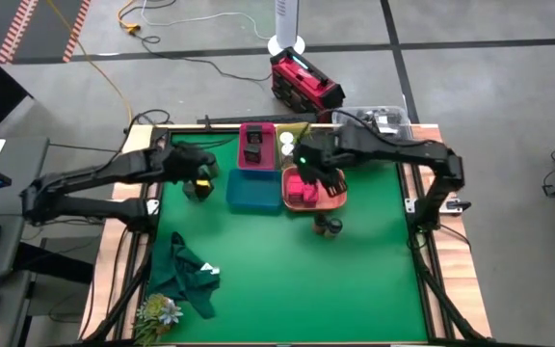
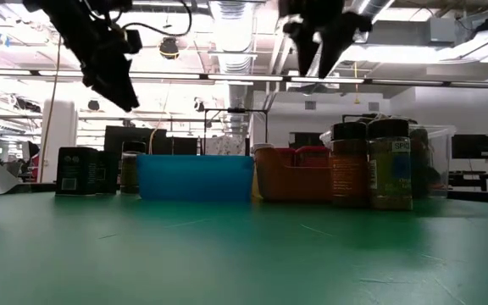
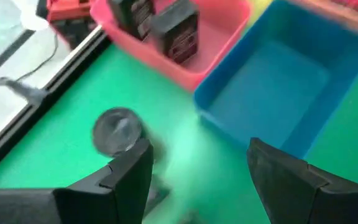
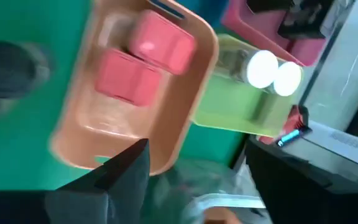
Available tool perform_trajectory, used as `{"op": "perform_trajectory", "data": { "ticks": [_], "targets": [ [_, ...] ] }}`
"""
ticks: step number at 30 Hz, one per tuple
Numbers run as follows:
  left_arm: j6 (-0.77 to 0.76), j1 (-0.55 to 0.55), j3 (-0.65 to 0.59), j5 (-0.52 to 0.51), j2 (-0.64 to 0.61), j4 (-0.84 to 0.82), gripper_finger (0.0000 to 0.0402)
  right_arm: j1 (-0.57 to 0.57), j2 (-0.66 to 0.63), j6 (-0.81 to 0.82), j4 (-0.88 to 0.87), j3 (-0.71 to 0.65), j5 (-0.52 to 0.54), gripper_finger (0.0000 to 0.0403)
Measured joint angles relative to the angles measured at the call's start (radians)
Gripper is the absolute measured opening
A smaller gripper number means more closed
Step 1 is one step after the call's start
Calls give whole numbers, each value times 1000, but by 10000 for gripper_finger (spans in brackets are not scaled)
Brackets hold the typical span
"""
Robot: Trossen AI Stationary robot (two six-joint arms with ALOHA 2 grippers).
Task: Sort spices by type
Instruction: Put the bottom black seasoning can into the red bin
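My left gripper (image 3: 197, 174) is open and hovers over the green mat beside a round jar with a black lid (image 3: 117, 130), near the table's left side. A dark boxy tin (image 2: 79, 169) stands on the mat by that jar. The pink tray (image 1: 256, 145) holds dark tins (image 3: 176, 34). The blue tray (image 3: 278, 81) has nothing in it. My right gripper (image 4: 197, 180) is open, raised above the orange tray (image 4: 185, 118), where two magenta-red cubes (image 4: 148, 59) lie. White-topped jars (image 4: 272, 71) stand in the yellow-green tray (image 4: 229, 118). Two dark round jars (image 2: 371, 165) stand on the mat in front of the orange tray.
A green cloth (image 1: 186, 275) and a small flower bunch (image 1: 157, 310) lie at the table's near left corner. A clear bin of cables (image 1: 379, 119) sits at the far right corner. The mat's near middle and right (image 1: 335, 289) is open green surface.
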Motion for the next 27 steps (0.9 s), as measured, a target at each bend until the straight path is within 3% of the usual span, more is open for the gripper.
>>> {"op": "perform_trajectory", "data": {
  "ticks": [3,7,10,13,16,21,27],
  "targets": [
    [38,45,34,54,50,-89,247,45,-90,64,60,-92,-3,281],
    [102,52,53,216,86,-180,247,104,-232,154,180,-280,-1,274],
    [137,26,64,282,95,-270,247,156,-329,220,273,-405,58,273],
    [157,-8,73,279,93,-335,247,213,-412,324,305,-473,183,273],
    [182,-48,71,222,93,-366,247,271,-474,533,322,-503,291,273],
    [252,-94,52,86,104,-370,247,344,-541,804,374,-586,313,273],
    [304,-100,51,53,112,-364,247,411,-557,923,516,-731,312,273]
  ]
}}
